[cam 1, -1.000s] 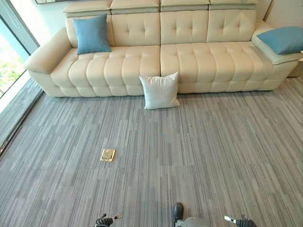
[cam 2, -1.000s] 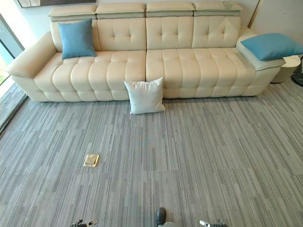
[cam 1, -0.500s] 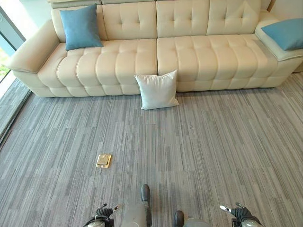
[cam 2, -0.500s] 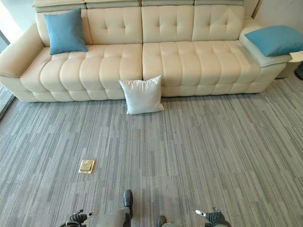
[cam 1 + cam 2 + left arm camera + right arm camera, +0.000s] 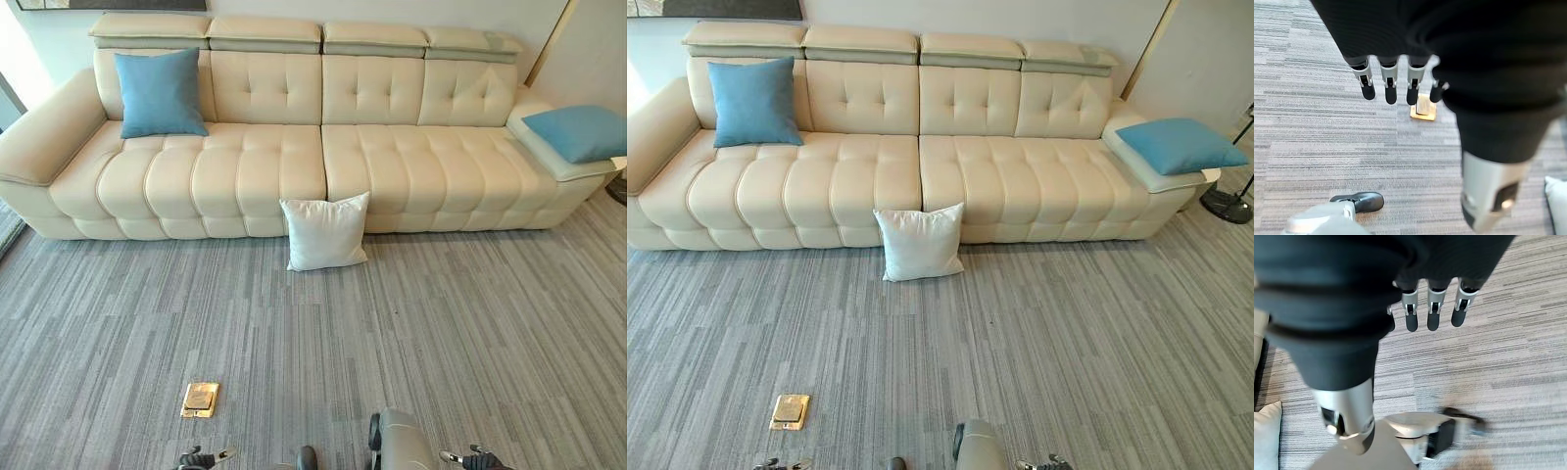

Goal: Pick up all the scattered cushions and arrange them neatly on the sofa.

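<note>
A white cushion (image 5: 325, 232) stands on the carpet (image 5: 470, 333), leaning against the front of the cream sofa (image 5: 294, 157); one blue cushion (image 5: 159, 94) sits upright at the sofa's left end and another blue cushion (image 5: 578, 132) lies on its right armrest. The left hand (image 5: 1396, 78) and right hand (image 5: 1432, 303) both hang over the carpet with fingers straight, holding nothing. A small brass floor plate (image 5: 200, 399) lies near the left hand.

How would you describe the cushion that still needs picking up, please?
Find the long cream sofa against the wall. On the grey carpet before its middle, a white cushion leans upright against its front. The two blue cushions are on the sofa.
</note>
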Available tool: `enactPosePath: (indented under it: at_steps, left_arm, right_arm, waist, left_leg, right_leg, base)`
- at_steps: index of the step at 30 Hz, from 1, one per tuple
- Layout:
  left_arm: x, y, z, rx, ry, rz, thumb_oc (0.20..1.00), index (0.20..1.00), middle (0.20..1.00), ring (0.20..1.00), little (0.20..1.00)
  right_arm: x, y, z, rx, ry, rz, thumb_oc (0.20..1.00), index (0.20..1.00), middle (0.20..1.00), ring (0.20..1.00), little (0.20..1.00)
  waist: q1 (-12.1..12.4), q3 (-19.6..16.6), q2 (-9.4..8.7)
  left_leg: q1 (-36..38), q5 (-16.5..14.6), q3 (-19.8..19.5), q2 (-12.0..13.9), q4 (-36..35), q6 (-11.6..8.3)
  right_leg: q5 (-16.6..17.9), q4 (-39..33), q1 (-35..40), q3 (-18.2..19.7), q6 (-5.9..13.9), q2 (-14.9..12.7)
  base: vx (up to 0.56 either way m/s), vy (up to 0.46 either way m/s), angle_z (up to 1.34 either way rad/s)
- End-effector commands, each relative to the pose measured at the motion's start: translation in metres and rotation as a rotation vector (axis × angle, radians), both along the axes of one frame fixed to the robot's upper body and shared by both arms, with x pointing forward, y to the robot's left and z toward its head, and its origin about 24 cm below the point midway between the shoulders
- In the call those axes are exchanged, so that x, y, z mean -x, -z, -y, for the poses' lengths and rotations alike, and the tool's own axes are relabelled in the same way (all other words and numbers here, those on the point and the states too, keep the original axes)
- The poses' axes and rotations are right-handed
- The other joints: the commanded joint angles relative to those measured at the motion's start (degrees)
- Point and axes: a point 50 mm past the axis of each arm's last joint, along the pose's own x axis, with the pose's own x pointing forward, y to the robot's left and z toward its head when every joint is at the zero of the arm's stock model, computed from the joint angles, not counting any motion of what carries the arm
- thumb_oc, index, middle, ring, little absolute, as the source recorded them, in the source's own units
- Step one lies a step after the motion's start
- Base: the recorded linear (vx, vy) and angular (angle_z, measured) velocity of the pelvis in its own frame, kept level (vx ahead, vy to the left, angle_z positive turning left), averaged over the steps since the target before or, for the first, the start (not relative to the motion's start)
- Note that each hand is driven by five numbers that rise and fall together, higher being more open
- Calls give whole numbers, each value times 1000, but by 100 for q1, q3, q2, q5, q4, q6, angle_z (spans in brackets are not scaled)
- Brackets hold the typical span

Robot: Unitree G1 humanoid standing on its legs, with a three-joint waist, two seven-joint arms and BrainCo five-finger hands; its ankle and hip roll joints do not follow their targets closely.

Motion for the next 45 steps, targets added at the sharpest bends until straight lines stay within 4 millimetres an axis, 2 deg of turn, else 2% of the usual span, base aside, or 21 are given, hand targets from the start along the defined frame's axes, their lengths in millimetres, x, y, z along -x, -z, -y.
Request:
enactPosePath:
  at_steps: [1,3,7,9,11,12,13,14,16,18,20,21,23,24,25,30,34,36,40,42,45]
  left_arm:
    - [-9,-5,-9,-30,-13,35,1000,1000,1000,1000,1000]
    - [-17,-8,-11,-38,-9,60,1000,1000,1000,1000,1000]
    - [-21,-9,-11,-37,6,76,1000,1000,1000,1000,1000]
    - [-20,-8,-8,-33,14,76,1000,1000,1000,1000,1000]
    - [-17,-6,-4,-17,-7,72,1000,1000,1000,1000,1000]
    - [-17,-6,-4,-17,-7,72,1000,1000,1000,1000,1000]
    - [-16,-5,0,-4,-13,72,1000,1000,1000,1000,1000]
    - [-17,-5,2,-3,-11,82,1000,1000,1000,1000,1000]
    - [-21,-5,5,6,-12,93,1000,1000,1000,1000,1000]
    - [-24,-6,6,8,-15,106,1000,1000,1000,1000,1000]
    - [-27,-7,8,11,-9,115,1000,1000,1000,1000,1000]
    - [-25,-6,8,12,-1,106,1000,1000,1000,1000,1000]
    - [-22,-5,8,13,2,97,1000,1000,1000,1000,1000]
    - [-16,-3,8,11,-4,77,1000,1000,1000,1000,1000]
    - [-16,-3,8,11,-4,76,1000,1000,1000,1000,1000]
    - [0,1,7,9,-10,27,1000,1000,1000,1000,1000]
    - [11,4,6,11,-31,-13,1000,1000,1000,1000,1000]
    - [16,4,2,5,-50,-24,1000,1000,1000,1000,1000]
    - [17,4,1,1,-54,-31,1000,1000,1000,1000,1000]
    - [13,2,-3,-7,-42,-17,1000,1000,1000,1000,1000]
    - [9,1,-4,-10,-28,-7,1000,1000,1000,1000,1000]
  right_arm:
    - [-22,-15,27,78,13,72,1000,1000,1000,1000,1000]
    - [-18,-14,28,79,31,57,1000,1000,1000,1000,1000]
    - [-12,-14,33,92,27,34,1000,1000,1000,1000,1000]
    - [-6,-12,35,91,39,24,1000,1000,1000,1000,1000]
    - [-5,-14,39,99,51,31,1000,1000,1000,1000,1000]
    - [-5,-14,39,99,51,31,1000,1000,1000,1000,1000]
    - [-7,-16,41,101,60,45,1000,1000,1000,1000,1000]
    - [-9,-17,42,100,63,58,1000,1000,1000,1000,1000]
    - [-13,-18,43,104,62,67,1000,1000,1000,1000,1000]
    - [-17,-20,43,106,64,79,1000,1000,1000,1000,1000]
    - [-21,-22,45,114,58,87,1000,1000,1000,1000,1000]
    - [-22,-22,44,116,44,85,1000,1000,1000,1000,1000]
    - [-22,-22,44,118,39,81,1000,1000,1000,1000,1000]
    - [-23,-22,43,122,24,80,1000,1000,1000,1000,1000]
    - [-23,-22,43,122,24,79,1000,1000,1000,1000,1000]
    - [-22,-20,38,122,-13,70,1000,1000,1000,1000,1000]
    - [-16,-15,30,93,-16,54,1000,1000,1000,1000,1000]
    - [-16,-12,22,74,-35,48,1000,1000,1000,1000,1000]
    - [-21,-11,14,54,-65,56,1000,1000,1000,1000,1000]
    - [-31,-13,6,39,-103,88,1000,1000,1000,1000,1000]
    - [-35,-14,5,39,-104,102,1000,1000,1000,1000,1000]
  waist:
    - [-7,194,269]
    - [-74,176,190]
    - [-131,90,194]
    - [-199,-41,198]
    - [-251,-163,289]
    - [-261,-166,291]
    - [-267,-179,318]
    - [-282,-170,334]
    - [-266,-107,327]
    - [-218,-11,309]
    - [-168,78,256]
    - [-127,84,162]
    - [-96,79,135]
    - [-73,46,116]
    - [-70,56,109]
    - [-8,68,172]
    - [-32,-30,180]
    - [16,-174,151]
    - [79,-354,64]
    - [161,-276,18]
    - [130,-153,61]
  left_leg:
    - [62,-217,-153,183,0,-530]
    - [349,-407,-159,154,-9,-658]
    - [635,-561,-172,188,118,-782]
    - [778,-621,-243,278,440,-860]
    - [695,-97,-313,513,1212,-1150]
    - [687,-101,-323,517,1221,-1152]
    - [472,412,-320,612,1818,-1342]
    - [305,633,-339,656,2290,-1434]
    - [-47,909,-288,677,3071,-1546]
    - [-365,904,-239,699,3447,-1495]
    - [-752,611,-186,646,3430,-1348]
    - [-1060,137,-7,577,2961,-1159]
    - [-1121,5,20,514,2785,-1096]
    - [-1261,-132,33,425,2030,-1030]
    - [-1228,-119,38,415,1995,-1028]
    - [-1481,744,-274,451,69,-1168]
    - [-1774,958,-104,627,-71,-1351]
    - [-1665,1052,-219,566,-71,-1237]
    - [-1480,910,-72,403,-71,-1011]
    - [-1188,627,108,283,-71,-753]
    - [-987,476,185,238,-71,-659]
  right_leg:
    - [457,-1544,1157,50,100,557]
    - [884,-3101,1015,269,360,750]
    - [829,-3204,955,-114,439,703]
    - [1057,-3203,1230,-101,309,731]
    - [966,-3028,1519,-179,90,841]
    - [959,-3020,1515,-188,88,840]
    - [806,-3003,1728,-233,-51,883]
    - [668,-2991,1859,-238,-145,933]
    - [480,-3014,2100,-158,-296,978]
    - [298,-2984,2293,-67,-424,991]
    - [198,-2954,2417,-53,-465,918]
    - [123,-2977,2569,-89,-433,831]
    - [98,-2983,2649,-87,-412,814]
    - [35,-2977,2729,-105,-365,778]
    - [29,-2976,2744,-102,-362,770]
    - [-260,-2922,3211,-82,-381,866]
    - [-507,-2849,3647,110,-369,888]
    - [-598,-2843,3810,173,-303,816]
    - [-464,-2366,3688,253,-66,570]
    - [239,-733,2975,301,185,277]
    - [412,75,2474,300,159,186]
  base:
    - [399,-107,-13]
    - [505,-148,-15]
    - [508,-159,14]
    - [689,-256,32]
    - [607,-277,34]
    - [482,-259,24]
    - [461,-266,9]
    - [585,-338,14]
    - [324,-197,9]
    - [283,-188,-4]
    - [317,-202,-8]
    - [316,-151,-14]
    - [248,-65,6]
    - [166,-8,17]
    - [351,-14,-4]
    - [277,15,-2]
    - [490,147,-20]
    - [677,283,-19]
    - [441,237,-30]
    - [431,317,-31]
    - [223,220,-35]
